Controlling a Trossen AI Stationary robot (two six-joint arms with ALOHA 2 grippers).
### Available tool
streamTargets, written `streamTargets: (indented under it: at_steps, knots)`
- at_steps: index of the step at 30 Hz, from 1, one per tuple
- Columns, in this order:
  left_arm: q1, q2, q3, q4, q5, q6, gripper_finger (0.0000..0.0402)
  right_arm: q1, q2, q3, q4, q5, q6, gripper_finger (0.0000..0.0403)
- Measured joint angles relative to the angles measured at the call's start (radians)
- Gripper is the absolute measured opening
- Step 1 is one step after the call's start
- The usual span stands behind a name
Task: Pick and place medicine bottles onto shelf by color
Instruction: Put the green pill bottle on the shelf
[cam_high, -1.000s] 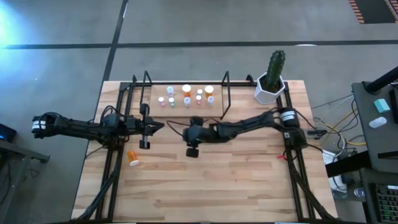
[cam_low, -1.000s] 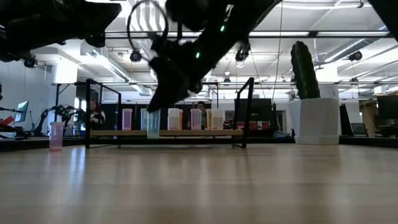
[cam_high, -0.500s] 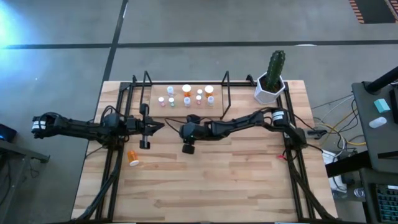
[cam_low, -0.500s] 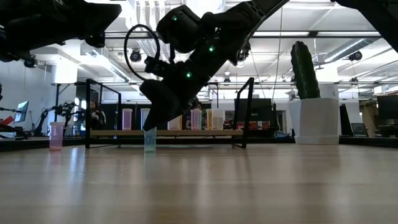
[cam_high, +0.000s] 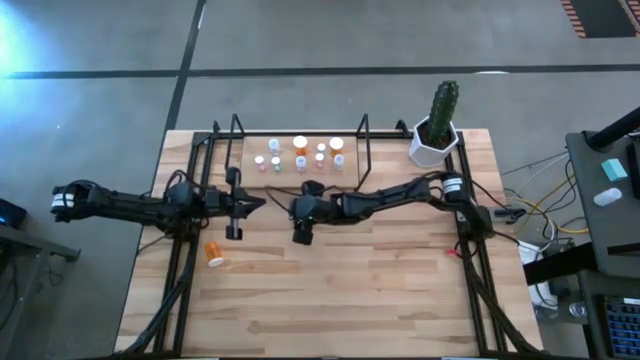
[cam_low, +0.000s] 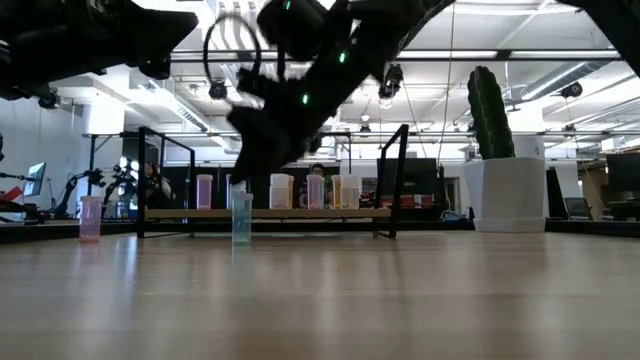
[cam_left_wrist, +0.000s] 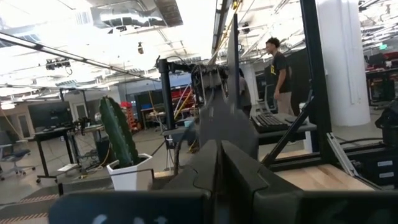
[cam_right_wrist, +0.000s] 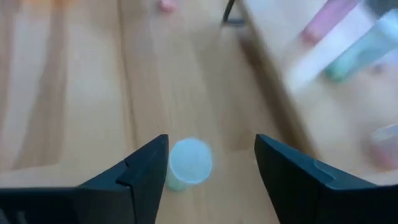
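A greenish medicine bottle (cam_low: 241, 217) with a white cap (cam_right_wrist: 189, 162) stands upright on the table in front of the shelf (cam_high: 300, 168). My right gripper (cam_right_wrist: 211, 149) is open and hovers just above the bottle; its fingers stand on either side of the cap without touching it, and it also shows in the low view (cam_low: 250, 165). My left gripper (cam_high: 255, 203) is shut and empty and waits above the table's left middle. Several bottles (cam_high: 300, 152) stand on the shelf board. An orange bottle (cam_high: 214, 253) lies on the table near the left.
A white pot with a green cactus (cam_high: 436, 128) stands at the far right corner. A pinkish bottle (cam_low: 91, 216) stands at the left in the low view. The shelf's black wire uprights (cam_low: 397, 180) rise at its ends. Bare wood lies toward the near edge.
My right gripper has carried the greenish bottle a little toward the table's left and down in front of the shelf. The bottle now stands on the table, and the gripper has risen off it.
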Motion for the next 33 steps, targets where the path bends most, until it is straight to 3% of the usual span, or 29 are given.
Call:
streamTargets:
  at_steps: [7, 13, 17, 24, 28, 33]
  knots:
    - [0.000, 0.045, 0.012, -0.001, 0.000, 0.008, 0.0002, 0.059, -0.178, 0.000, -0.202, 0.028, -0.018, 0.0243]
    - [-0.001, 0.155, 0.079, -0.114, 0.000, 0.027, 0.0001, 0.140, -0.374, -0.135, -0.317, 0.119, -0.001, 0.0187]
    - [-0.005, 0.238, 0.186, -0.305, 0.002, 0.027, 0.0001, 0.207, -0.502, -0.366, -0.182, 0.153, 0.024, 0.0120]
    - [-0.004, 0.375, 0.428, -0.795, -0.055, 0.024, 0.0004, 0.298, -0.704, -0.718, 0.208, 0.160, -0.028, 0.0026]
    - [-0.004, 0.454, 0.561, -1.044, -0.076, 0.010, 0.0026, 0.311, -0.811, -0.781, 0.237, 0.160, -0.018, 0.0010]
    - [-0.004, 0.550, 0.677, -1.209, -0.086, -0.003, 0.0080, 0.319, -0.888, -0.821, 0.253, 0.162, 0.005, 0.0009]
